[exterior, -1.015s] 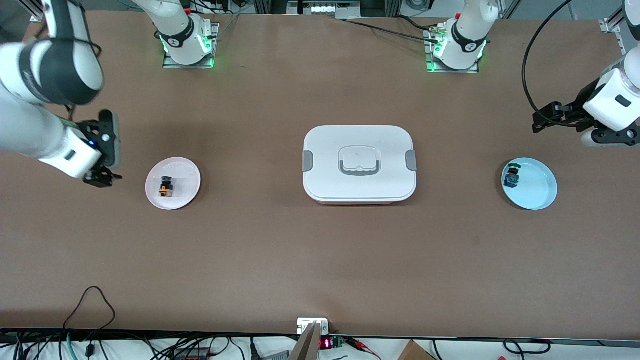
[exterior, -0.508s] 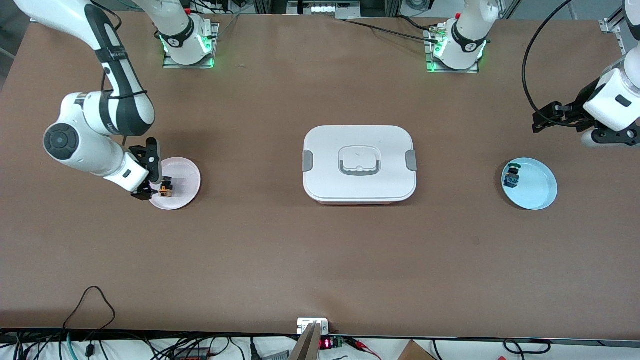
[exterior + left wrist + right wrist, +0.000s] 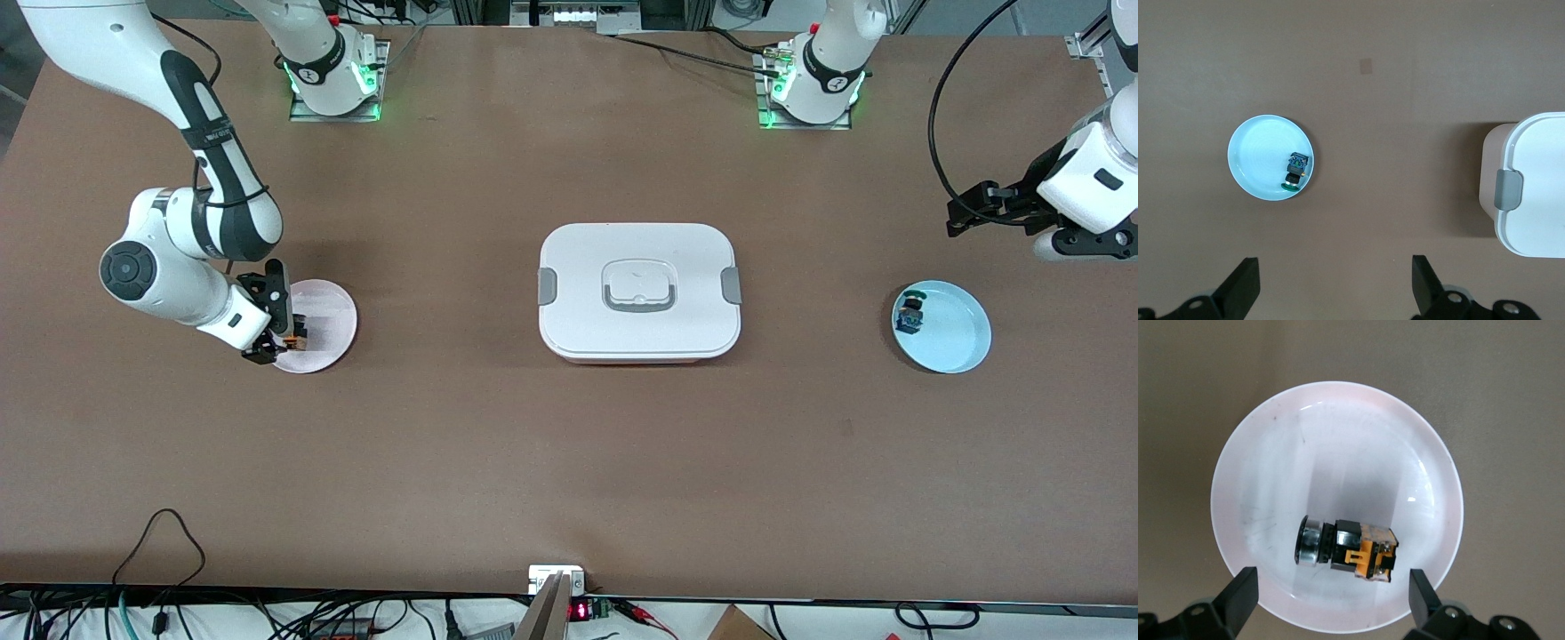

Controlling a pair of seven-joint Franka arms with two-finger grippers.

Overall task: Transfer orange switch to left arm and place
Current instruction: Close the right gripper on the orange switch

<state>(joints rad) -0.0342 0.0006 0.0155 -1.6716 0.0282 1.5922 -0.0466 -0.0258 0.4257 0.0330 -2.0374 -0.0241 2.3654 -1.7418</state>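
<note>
The orange switch [image 3: 1348, 550] lies on its side on a pale pink plate [image 3: 1338, 453] toward the right arm's end of the table. In the front view the switch [image 3: 298, 336] is partly covered by my right gripper [image 3: 271, 336]. My right gripper [image 3: 1331, 597] is open, low over the plate's edge. Its fingertips [image 3: 1243, 590] are still above the switch and short of it. The white box [image 3: 638, 291] sits at the table's middle. My left gripper [image 3: 962, 213] is open and empty, waiting in the air beside the blue plate [image 3: 956, 333].
The blue plate [image 3: 1261, 150] holds a small blue and green switch [image 3: 1295, 172], which also shows in the front view [image 3: 909, 311]. The box's end with its grey clip [image 3: 1508, 189] shows in the left wrist view. Both arm bases stand farthest from the front camera.
My right arm has swung in from the table's end and come down over the pink plate, bringing its open fingers near the orange switch. The left arm has not moved.
</note>
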